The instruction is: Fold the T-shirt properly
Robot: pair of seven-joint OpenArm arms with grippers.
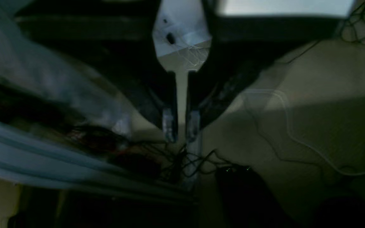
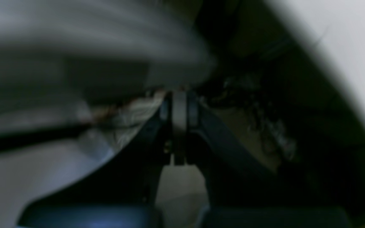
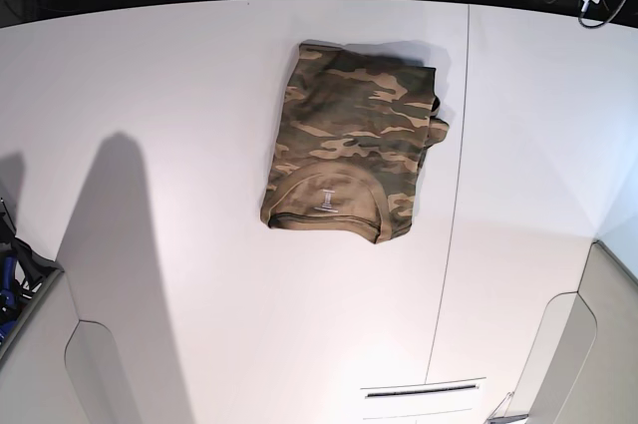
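Now the T-shirt [image 3: 346, 150] lies folded into a neat block near the middle of the white table [image 3: 179, 95], with the neck end and its small pale label [image 3: 325, 201] toward the bottom of the base view. Both arms show in part at the top edge of that view; both are off the table.

Going left to right in the base view, the right arm's side comes first. The right gripper [image 2: 179, 107] has its jaws pressed together on nothing (its camera is dark and blurry, so only grey smears show around it). The left gripper [image 1: 181, 125] has its jaws close, with just a thin gap between them, and nothing sits in that gap. Below it are tangled black cables [image 1: 188, 161] on a dim floor, not the shirt.

What could go wrong? The fold looks done, I think, but one bit of cloth [image 3: 437, 115] sticks out on the right edge of the block. If an arm comes back to tidy it, a finger could catch the top layer and pull the fold open. A push from the side could also slide the whole block.

Hard to see: most of each arm, what the blurry pale shapes in the wrist views are, and how many layers the fold has.
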